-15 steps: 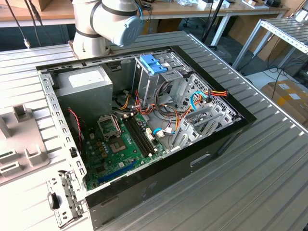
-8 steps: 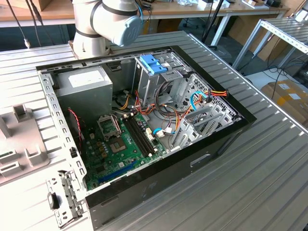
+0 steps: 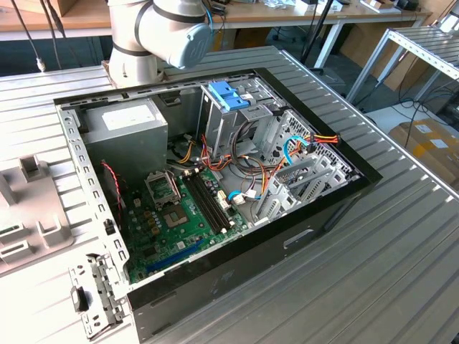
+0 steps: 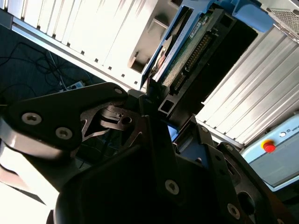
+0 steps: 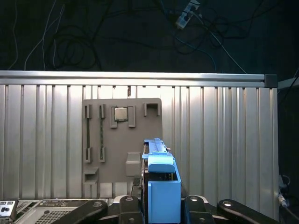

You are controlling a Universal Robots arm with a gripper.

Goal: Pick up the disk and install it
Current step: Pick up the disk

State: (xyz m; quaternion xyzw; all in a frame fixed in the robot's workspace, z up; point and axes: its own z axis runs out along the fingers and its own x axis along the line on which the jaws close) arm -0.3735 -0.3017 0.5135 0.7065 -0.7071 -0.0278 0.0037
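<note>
My pincer (image 5: 161, 203) was clenched on the disk (image 5: 163, 184), grasping it by its near end. The disk sat between my fingers (image 5: 193, 204) and stuck straight out ahead of them, long axis in line with my reach. One arm only, so no choice of hand. The disk was a thin flat slab with a smooth, boxy blue plastic bracket (image 5: 164, 196) on one edge. In the second wrist view it showed a circuit board (image 4: 194, 44) and a row of connector pins (image 4: 186, 71). Past the disk's far end lay a grey moulded fixture tray (image 5: 122, 140) with rectangular pockets, on a ribbed aluminium table (image 5: 224, 140). The exterior view had the open computer case (image 3: 215, 290), its grey sheet-metal drive cage (image 3: 215, 123) and light-blue latch tabs (image 3: 228, 94). Which way the cage lay from my pincer, I could not tell.
</note>
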